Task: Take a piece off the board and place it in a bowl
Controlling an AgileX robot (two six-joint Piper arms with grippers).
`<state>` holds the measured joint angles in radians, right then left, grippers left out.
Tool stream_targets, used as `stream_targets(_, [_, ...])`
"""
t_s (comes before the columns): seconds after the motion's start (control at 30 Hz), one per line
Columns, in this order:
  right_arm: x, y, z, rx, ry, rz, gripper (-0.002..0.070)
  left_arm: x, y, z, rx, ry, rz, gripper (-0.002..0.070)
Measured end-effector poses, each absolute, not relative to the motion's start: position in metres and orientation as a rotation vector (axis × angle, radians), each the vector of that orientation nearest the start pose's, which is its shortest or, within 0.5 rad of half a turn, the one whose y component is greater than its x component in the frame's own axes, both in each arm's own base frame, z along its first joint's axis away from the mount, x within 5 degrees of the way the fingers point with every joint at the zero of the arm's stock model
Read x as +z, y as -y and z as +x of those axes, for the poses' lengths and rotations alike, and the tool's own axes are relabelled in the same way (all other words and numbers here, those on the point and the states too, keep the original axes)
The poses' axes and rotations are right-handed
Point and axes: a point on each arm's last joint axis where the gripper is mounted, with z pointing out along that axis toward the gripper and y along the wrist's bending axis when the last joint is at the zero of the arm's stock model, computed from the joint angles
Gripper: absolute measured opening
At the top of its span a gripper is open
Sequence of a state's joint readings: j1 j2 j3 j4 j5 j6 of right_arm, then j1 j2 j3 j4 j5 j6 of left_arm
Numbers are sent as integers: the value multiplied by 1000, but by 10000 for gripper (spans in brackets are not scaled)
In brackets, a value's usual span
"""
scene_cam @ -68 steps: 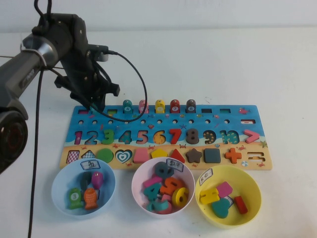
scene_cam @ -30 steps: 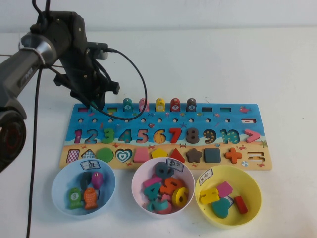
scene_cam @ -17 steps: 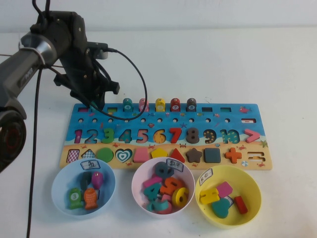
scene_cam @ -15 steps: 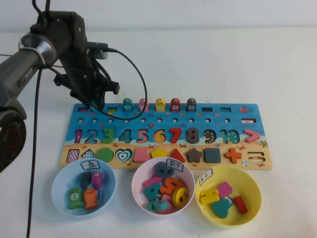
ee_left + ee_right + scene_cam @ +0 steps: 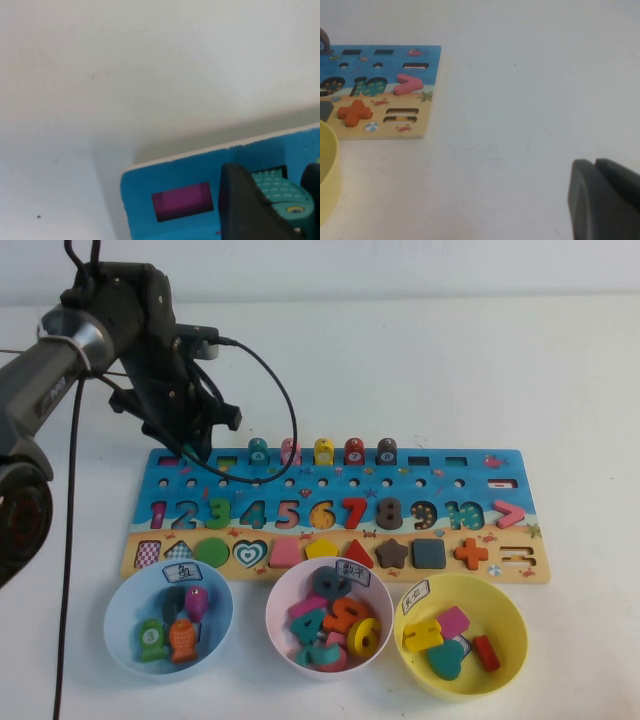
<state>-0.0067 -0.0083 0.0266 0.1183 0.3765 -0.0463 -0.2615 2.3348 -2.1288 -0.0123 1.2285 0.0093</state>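
Note:
My left gripper (image 5: pixel 190 448) is down at the far left end of the board's (image 5: pixel 420 480) back row. In the left wrist view its fingers (image 5: pixel 242 210) sit on both sides of the turquoise fish piece (image 5: pixel 280 192), which stands at a dark slot in the board (image 5: pixel 140 190). The left gripper (image 5: pixel 274 181) is shut on the piece. In the high view the piece is hidden behind the gripper. The light blue bowl (image 5: pixel 120 625) stands in front of the board's left end and holds several fish. My right gripper (image 5: pixel 594 164) is shut and empty over bare table to the right of the board (image 5: pixel 427 55).
Several other fish stand in the back row, the darker teal one (image 5: pixel 258 452) nearest my left gripper. A pinkish-white bowl (image 5: pixel 283 635) of numbers and a yellow bowl (image 5: pixel 505 640) of shapes stand in front of the board. The left arm's cable (image 5: pixel 285 420) hangs over the board.
The left gripper rose slightly about two seconds ago. It has stayed still over the last second. The board's back edge rose slightly with it; nothing else moved.

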Motion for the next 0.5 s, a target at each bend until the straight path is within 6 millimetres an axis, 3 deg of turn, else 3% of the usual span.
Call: stream_targets(0.5, [171, -4, 53, 80, -1876, 36, -17, 204, 130, 477, -77, -2891, 424, 198])
